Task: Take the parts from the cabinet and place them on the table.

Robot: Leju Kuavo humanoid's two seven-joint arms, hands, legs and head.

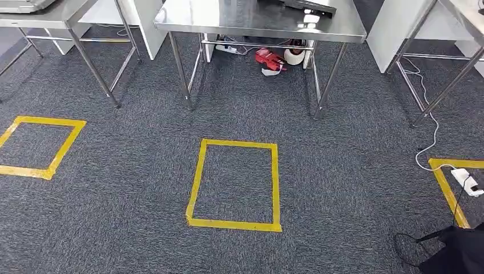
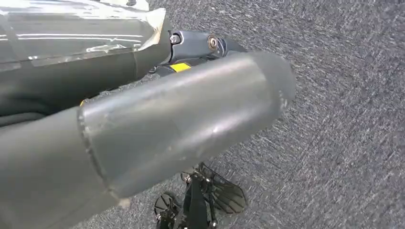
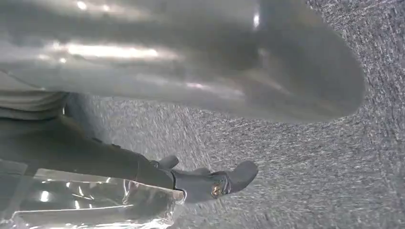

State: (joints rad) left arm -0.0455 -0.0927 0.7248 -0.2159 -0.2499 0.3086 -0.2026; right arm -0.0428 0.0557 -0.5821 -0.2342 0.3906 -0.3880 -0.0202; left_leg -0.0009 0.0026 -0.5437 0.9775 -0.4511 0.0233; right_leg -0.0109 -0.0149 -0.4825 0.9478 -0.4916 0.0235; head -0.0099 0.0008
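Robot faces steel tabletop [image 1: 259,23] across grey carpet [image 1: 142,171] w/ yellow tape square [image 1: 235,184] in front. Left hand [image 2: 157,119] & right hand [image 3: 200,71] hang over carpet, nothing seen in either; can't tell whether fingers are spread or curled. No sign of parts or cabinet.

Under me: dark grey carpet [image 1: 131,171], three yellow tape squares [image 1: 235,185]. Ahead, steel tables [image 1: 259,23] on thin legs, white panels [image 1: 394,25] between them. Red clutter [image 1: 269,59] under middle table. White cable [image 1: 429,134] trails at right.
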